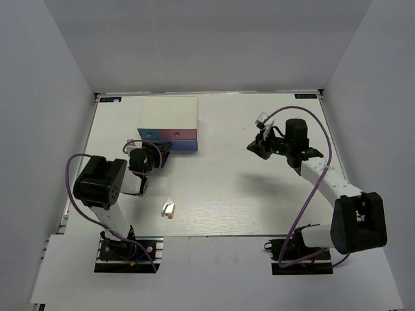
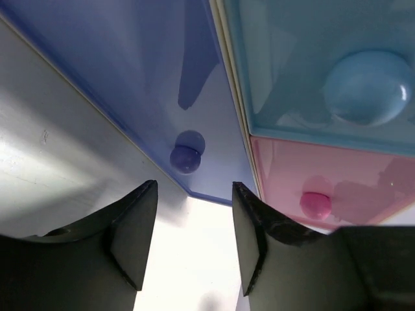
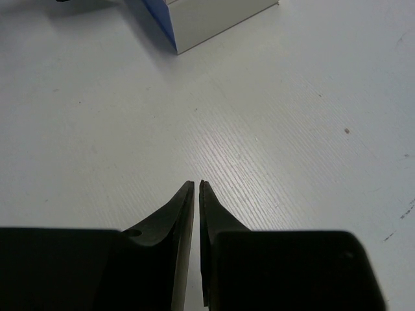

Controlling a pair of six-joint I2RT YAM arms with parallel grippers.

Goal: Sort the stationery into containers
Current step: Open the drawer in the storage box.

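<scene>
Where the stationery lies: one white clip (image 1: pixel 168 208) on the tabletop (image 1: pixel 246 207), near the left arm's base (image 1: pixel 126 249), well apart from the box (image 1: pixel 168 111); no other piece shows.
Containers: box at the far side, fronts facing the arms: light blue drawer (image 2: pixel 292 65), pink drawer (image 2: pixel 350 175), dark blue drawer (image 2: pixel 117 78).
Left end effector (image 2: pixel 191 233): jaws apart and empty, lined up on the dark blue knob (image 2: pixel 186 159) just ahead, probably to pinch it and pull that drawer out before anything goes in.
Right end effector (image 3: pixel 196 194): closed on nothing, hovering over the tabletop well apart from the box, likely parked out of the way.
Risk: the small round knob may slip from the pads.
</scene>
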